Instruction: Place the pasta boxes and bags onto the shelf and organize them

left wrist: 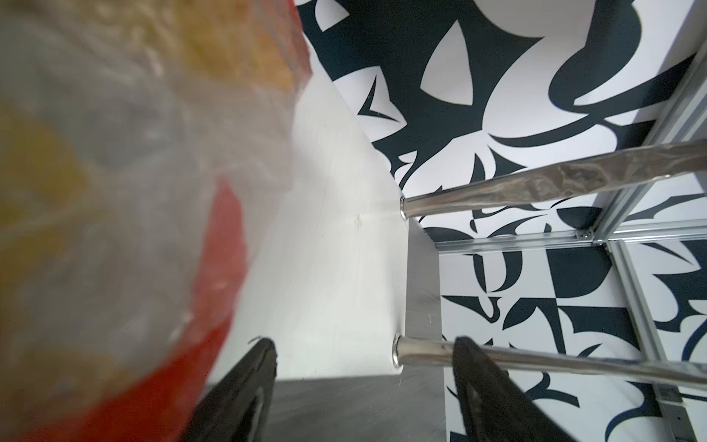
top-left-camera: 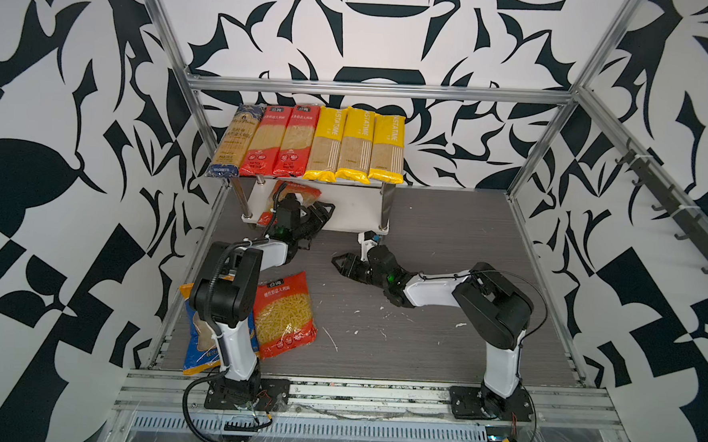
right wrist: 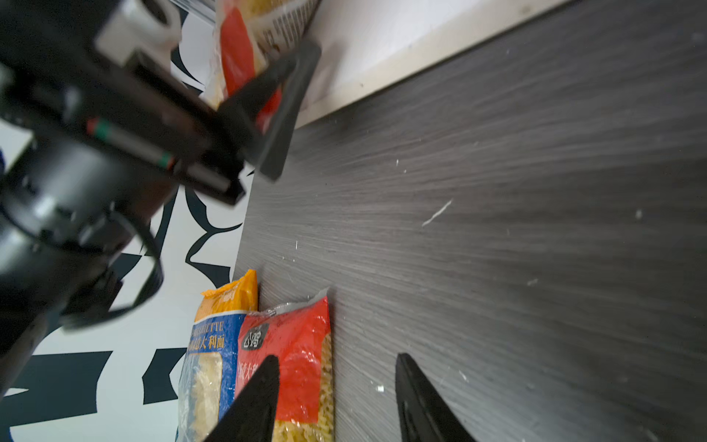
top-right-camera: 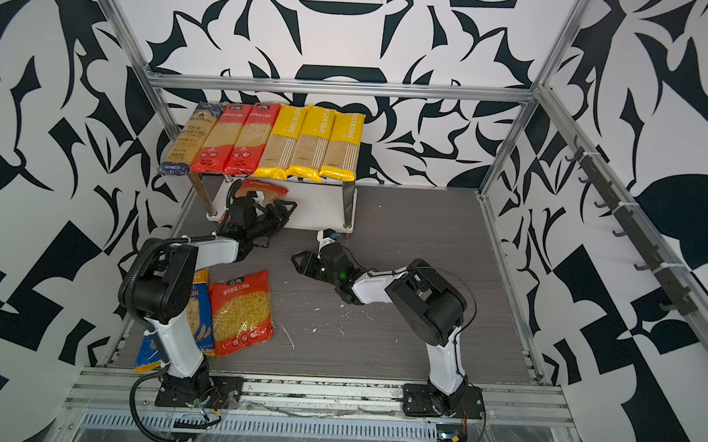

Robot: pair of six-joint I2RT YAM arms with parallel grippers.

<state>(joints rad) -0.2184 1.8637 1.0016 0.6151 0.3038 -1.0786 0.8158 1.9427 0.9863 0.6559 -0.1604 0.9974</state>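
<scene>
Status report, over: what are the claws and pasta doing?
Left claw open at shelf's lower board, beside a red bag. Right claw open, empty, above table. Second red bag and blue bag lie on table. Shelf leg near left claw.

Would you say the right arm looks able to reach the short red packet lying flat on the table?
Probably yes: the right gripper hangs open and empty, pointing that way, with only bare table between it and the short red packet.

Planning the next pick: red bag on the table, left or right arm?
Right, probably. The right gripper is open, empty, and points at the red bag in its wrist view. The left gripper is at the shelf, open beside the shelved bag on the lower tier.
</scene>
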